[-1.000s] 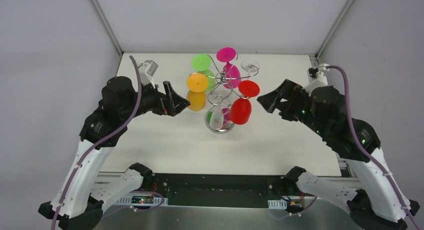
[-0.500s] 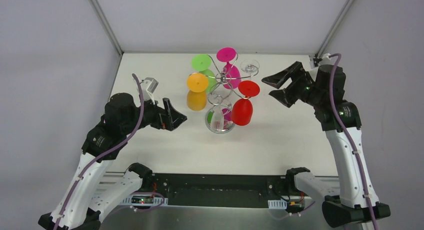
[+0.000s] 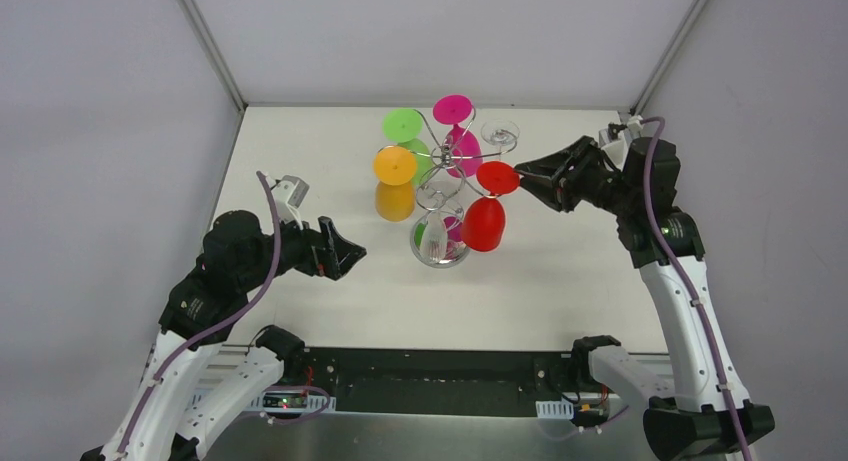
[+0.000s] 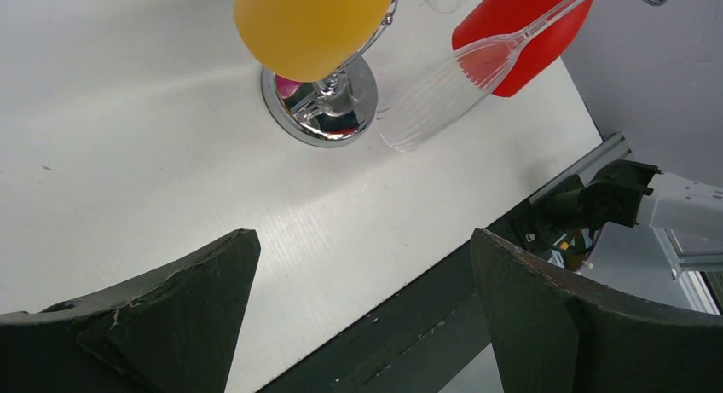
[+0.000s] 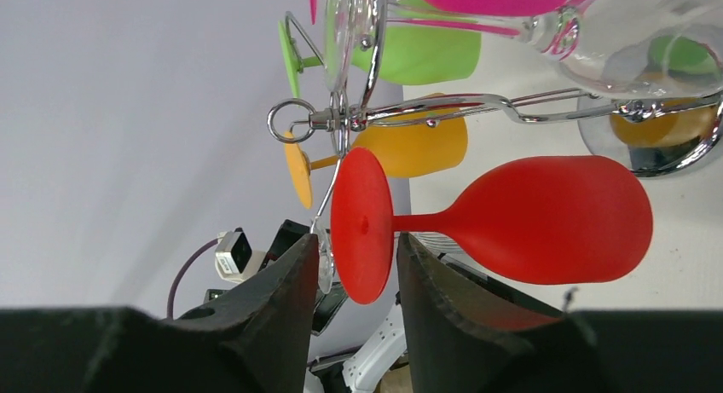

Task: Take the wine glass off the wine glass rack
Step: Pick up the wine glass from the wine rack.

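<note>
The chrome wine glass rack (image 3: 441,173) stands mid-table with coloured glasses hanging bowl-down from its arms. A red wine glass (image 3: 482,224) hangs on the rack's right side, its round foot (image 3: 497,177) uppermost. My right gripper (image 3: 524,174) reaches in from the right. In the right wrist view its jaws stand on either side of the red foot (image 5: 362,225), narrowed, with a small gap still showing on the left side. My left gripper (image 3: 350,247) hangs wide open left of the rack, holding nothing, its fingers (image 4: 170,316) over bare table.
Orange (image 3: 395,166), green (image 3: 404,126), pink (image 3: 453,109) and clear (image 3: 500,133) glasses hang on the other arms. Another clear glass (image 4: 443,90) hangs over the mirrored base (image 4: 320,103). The table's near edge and a dark rail (image 4: 443,316) lie below the left gripper.
My right arm swung in to the red glass's foot and its jaws narrowed around it. My left arm drew back toward the near left, still open.
</note>
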You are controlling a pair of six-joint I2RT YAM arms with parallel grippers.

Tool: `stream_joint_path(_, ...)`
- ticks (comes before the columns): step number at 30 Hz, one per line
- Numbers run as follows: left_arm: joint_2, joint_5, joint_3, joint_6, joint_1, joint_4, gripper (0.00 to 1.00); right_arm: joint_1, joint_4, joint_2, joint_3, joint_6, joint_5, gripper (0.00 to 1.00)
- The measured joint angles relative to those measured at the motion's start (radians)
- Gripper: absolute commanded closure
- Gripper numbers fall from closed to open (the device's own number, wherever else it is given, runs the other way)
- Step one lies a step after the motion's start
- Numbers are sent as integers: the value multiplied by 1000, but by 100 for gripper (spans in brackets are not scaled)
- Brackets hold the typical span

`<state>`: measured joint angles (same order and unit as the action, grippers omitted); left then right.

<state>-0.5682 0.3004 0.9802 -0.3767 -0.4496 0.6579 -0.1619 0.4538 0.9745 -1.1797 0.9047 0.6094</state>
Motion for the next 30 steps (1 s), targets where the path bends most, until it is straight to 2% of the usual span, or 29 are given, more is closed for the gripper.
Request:
stream_joint_path(20, 23, -23, -29, 0, 0, -1, 1, 0, -114, -19, 70, 56, 35, 61)
stream_joint_path(22, 24, -23, -37, 0, 0, 0, 1, 0, -126, -22, 77, 57, 35, 77)
stream_joint_path(30, 27, -23, -54, -1, 0, -2, 1, 1, -146, -22, 97, 102, 53, 85)
